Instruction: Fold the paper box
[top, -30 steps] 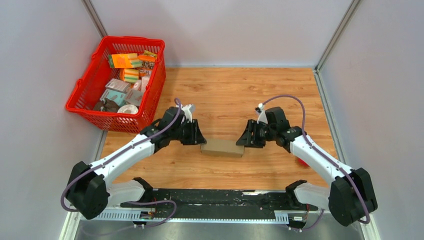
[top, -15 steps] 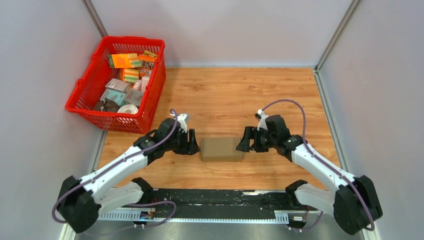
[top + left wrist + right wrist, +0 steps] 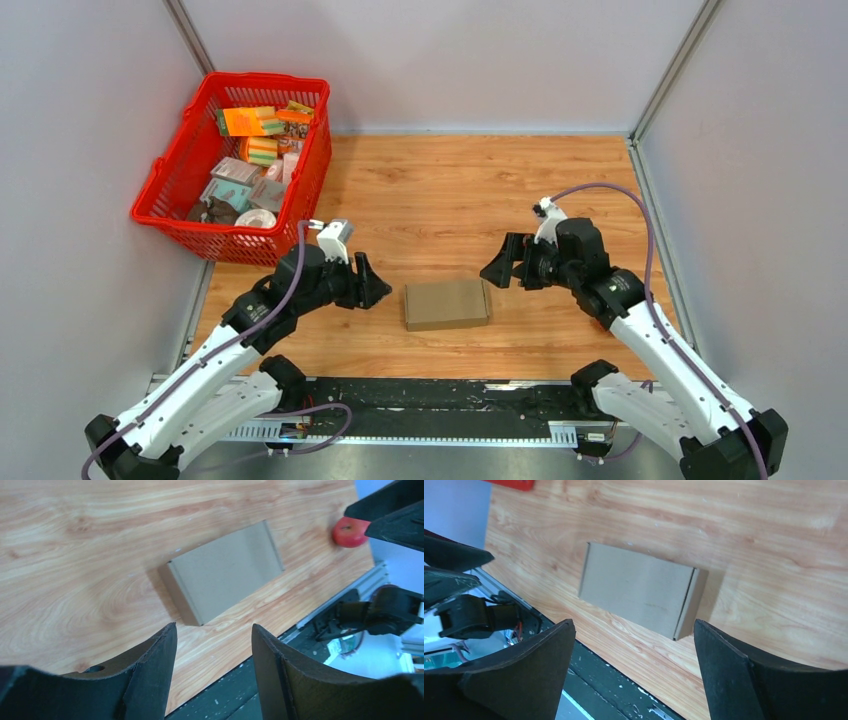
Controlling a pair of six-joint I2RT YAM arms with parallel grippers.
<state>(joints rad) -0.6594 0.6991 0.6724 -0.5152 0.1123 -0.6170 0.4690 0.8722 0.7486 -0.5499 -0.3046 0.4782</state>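
Wooden table (image 3: 450, 190) is seen bearing the paper box (image 3: 447, 304), laid flat near the front edge. It is flanked by the left gripper (image 3: 374, 285) and the right gripper (image 3: 493, 271), both spread open and neither touching it.

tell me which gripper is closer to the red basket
The left gripper: it sits between the basket and the cardboard box, while the right gripper is beyond the box.

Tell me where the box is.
In the top view the box lies flat on the table near its front edge, between the left gripper and right gripper, touching neither.
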